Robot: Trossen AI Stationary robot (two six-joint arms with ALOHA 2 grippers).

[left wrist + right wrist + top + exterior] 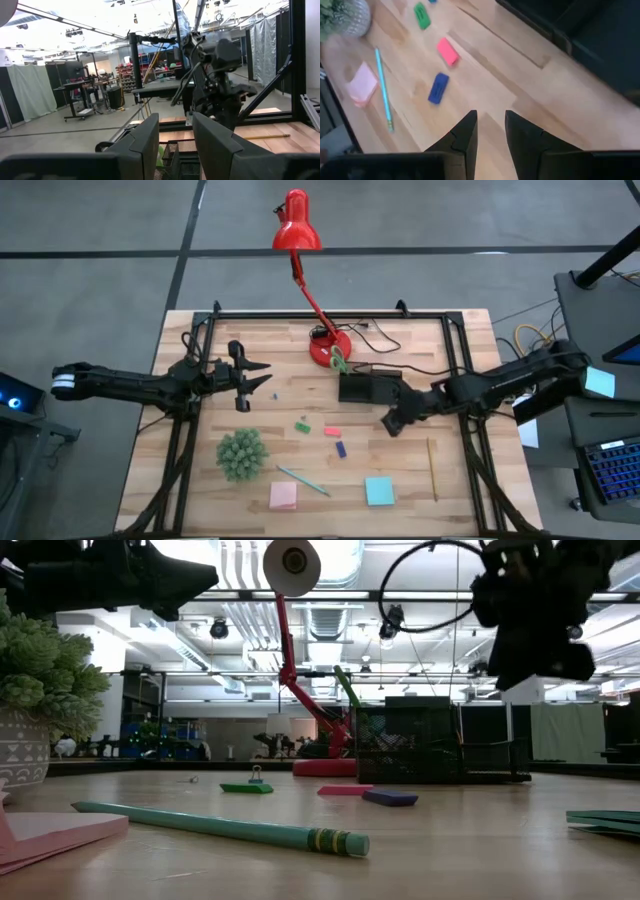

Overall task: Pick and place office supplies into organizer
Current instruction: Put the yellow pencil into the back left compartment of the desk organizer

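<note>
Black organizer point(362, 387) partly hidden by right gripper point(392, 423), scissors handles point(341, 363) visible

I work in a big open lab or workshop hall. Overhead run exposed white ducts point(330, 615) and strip lights. My wooden surface point(200, 480) sits inside a black metal frame point(300, 314) on a grey floor. Beyond it stand other black-framed workbenches point(160, 90), curtains point(30, 90) and shelving, and a laptop point(612, 470) sits on a stand beside me.
</note>
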